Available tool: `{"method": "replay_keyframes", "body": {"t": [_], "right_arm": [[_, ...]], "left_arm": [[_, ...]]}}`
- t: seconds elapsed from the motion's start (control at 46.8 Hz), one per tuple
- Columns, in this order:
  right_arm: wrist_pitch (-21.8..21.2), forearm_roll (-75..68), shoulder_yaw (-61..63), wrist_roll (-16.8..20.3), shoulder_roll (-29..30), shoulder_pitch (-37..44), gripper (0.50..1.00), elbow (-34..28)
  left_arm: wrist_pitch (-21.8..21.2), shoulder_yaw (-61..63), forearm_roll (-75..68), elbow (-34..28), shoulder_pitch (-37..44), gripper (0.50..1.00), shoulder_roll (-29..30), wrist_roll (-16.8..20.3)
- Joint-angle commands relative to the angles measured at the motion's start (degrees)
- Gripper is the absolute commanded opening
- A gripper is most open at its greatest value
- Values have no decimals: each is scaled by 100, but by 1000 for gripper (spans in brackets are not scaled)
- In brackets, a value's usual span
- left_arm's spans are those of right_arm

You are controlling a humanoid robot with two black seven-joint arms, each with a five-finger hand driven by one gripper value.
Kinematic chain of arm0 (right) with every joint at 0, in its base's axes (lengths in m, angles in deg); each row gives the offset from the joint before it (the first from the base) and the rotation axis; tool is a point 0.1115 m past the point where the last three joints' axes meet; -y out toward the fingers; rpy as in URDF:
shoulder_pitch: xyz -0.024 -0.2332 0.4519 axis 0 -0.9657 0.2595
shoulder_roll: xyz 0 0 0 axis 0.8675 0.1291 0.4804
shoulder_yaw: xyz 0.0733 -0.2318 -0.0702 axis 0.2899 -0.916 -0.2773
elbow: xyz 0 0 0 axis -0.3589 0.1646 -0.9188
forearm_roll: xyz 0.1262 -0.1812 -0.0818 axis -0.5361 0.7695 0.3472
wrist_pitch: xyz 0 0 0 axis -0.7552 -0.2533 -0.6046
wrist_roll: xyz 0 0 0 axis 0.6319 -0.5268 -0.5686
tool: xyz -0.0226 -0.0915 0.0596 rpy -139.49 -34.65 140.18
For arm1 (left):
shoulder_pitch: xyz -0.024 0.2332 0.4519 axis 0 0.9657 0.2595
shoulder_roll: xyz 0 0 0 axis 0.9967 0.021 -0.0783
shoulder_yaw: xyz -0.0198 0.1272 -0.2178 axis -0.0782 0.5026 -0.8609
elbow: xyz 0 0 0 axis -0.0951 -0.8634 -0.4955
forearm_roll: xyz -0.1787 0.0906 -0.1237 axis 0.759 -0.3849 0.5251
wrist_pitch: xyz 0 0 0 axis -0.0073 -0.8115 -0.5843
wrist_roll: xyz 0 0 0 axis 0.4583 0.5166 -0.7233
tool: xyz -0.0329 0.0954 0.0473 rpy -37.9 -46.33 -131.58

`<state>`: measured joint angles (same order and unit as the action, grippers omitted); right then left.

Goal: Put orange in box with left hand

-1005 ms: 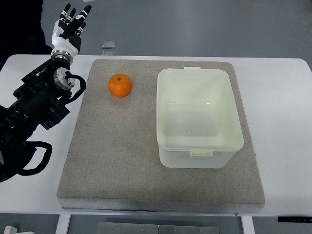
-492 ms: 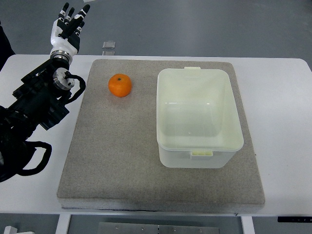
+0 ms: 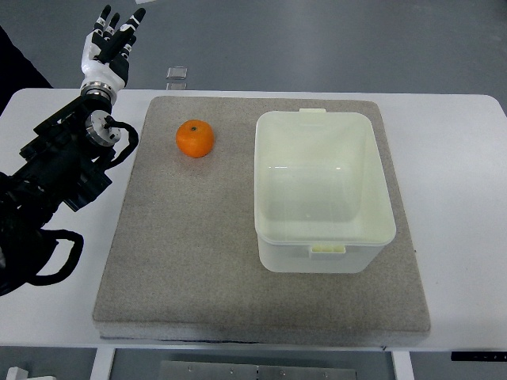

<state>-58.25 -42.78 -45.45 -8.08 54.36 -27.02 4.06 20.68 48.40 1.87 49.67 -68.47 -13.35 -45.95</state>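
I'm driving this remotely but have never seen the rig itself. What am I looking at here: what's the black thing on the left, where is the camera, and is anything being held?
There is one camera, looking steeply down from the robot's own side of the table. The black jointed structure coming in from the left edge is the robot's left arm; it ends in a left hand with black and white fingers, spread open and holding nothing, up past the far left corner of the mat. The right arm is not in the picture.

On the white table lies a grey mat. On it sit an orange, near the far left part, and to its right an open white box, which is empty. The orange is apart from both the hand and the box, so the pickup has not begun.
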Motion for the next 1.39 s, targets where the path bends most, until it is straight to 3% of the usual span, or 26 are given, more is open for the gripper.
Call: {"method": "replay_keyframes", "body": {"t": [0.0, 0.706, 0.834, 1.368], "right_arm": [[0, 0, 0, 0, 0, 0, 944, -2], [0, 0, 0, 0, 0, 0, 944, 7], [0, 0, 0, 0, 0, 0, 944, -2], [0, 0, 0, 0, 0, 0, 944, -2]], "left_arm": [[-74, 9, -39, 7, 1, 992, -8, 0], [-31, 413, -153, 94, -8, 988, 27, -26], [49, 1115, -628, 191, -52, 984, 45, -26], [1428, 4236, -1410, 174, -684, 984, 370, -61]]}}
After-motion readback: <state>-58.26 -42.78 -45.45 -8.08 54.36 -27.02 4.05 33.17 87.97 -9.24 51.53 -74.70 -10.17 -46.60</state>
